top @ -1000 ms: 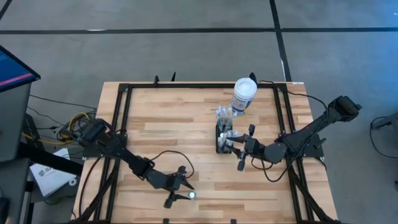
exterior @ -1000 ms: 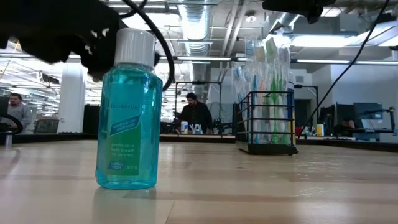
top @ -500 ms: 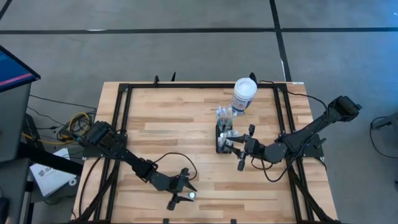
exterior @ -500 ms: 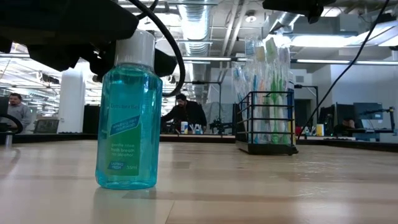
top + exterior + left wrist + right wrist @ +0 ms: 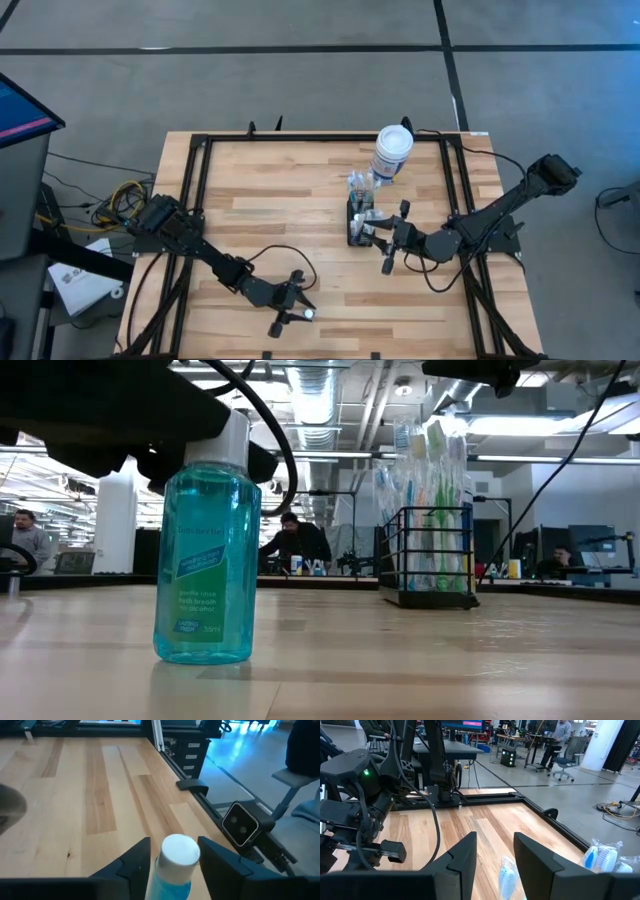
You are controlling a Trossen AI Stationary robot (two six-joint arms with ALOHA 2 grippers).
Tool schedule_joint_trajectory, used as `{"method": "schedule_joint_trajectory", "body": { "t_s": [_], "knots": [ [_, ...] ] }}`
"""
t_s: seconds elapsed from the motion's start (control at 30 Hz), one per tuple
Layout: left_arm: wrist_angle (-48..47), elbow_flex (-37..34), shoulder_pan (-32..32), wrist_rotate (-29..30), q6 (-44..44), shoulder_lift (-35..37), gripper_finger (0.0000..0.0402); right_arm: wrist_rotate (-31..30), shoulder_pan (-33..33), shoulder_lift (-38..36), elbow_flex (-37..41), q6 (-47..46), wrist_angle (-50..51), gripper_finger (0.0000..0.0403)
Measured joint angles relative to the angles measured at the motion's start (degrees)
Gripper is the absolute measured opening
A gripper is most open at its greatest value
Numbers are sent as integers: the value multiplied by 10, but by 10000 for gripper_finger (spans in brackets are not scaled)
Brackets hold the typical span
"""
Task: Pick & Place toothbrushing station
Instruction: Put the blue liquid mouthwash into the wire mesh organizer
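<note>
Down at the near edge of the table (image 5: 300, 190) with the left gripper (image 5: 174, 845): jaws apart, straddling the white cap of a teal mouthwash bottle (image 5: 205, 560), a sliver of gap showing on one side, so probably lined up for a pinch on the cap rather than clamped yet. Sensible to take the cap: narrowest part, and upright enough to lift without tipping the bottle over. Across at the right gripper (image 5: 495, 845): jaws likewise apart, reaching level into the toothbrushing station (image 5: 357, 222) with one blue-and-white brush head between the fingers but clear of both. Cannot tell from here whether meant for that brush or for the caddy's wire wall. Black caddy standing upright right of the table's middle, packed with toothbrushes (image 5: 425, 470) bristle-end up, well apart from the bottle. Just beyond it toward the far edge, a white canister (image 5: 392, 152) with a blue label, nothing legible from overhead. On the bottle, a green label with white print in several lines; too fine to read with any confidence, so no brand given.
</note>
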State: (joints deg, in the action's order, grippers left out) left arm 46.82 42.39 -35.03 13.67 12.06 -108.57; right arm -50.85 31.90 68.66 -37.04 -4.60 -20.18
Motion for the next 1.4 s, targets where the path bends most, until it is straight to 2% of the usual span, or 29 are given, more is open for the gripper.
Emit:
{"method": "schedule_joint_trajectory", "body": {
  "t_s": [0.3, 0.6, 0.87, 1.23, 1.4],
  "knots": [
    [-7, 0, 0, 0, -9, 0, 88, 0, 0, 0, 0, 0, 0, 120],
    [-7, 0, 0, 1, -9, 0, 88, 0, 0, 0, 0, 0, 0, 120],
    [-14, 0, 10, 36, -7, 9, 88, 0, 0, 0, 0, 0, 0, 120],
    [-117, 0, 70, 58, -12, 110, 89, 0, 0, 0, 0, -6, 0, 120],
    [-120, 0, 102, 59, -46, 140, 90, 0, 0, 0, 0, -6, 0, 120]
  ]
}}
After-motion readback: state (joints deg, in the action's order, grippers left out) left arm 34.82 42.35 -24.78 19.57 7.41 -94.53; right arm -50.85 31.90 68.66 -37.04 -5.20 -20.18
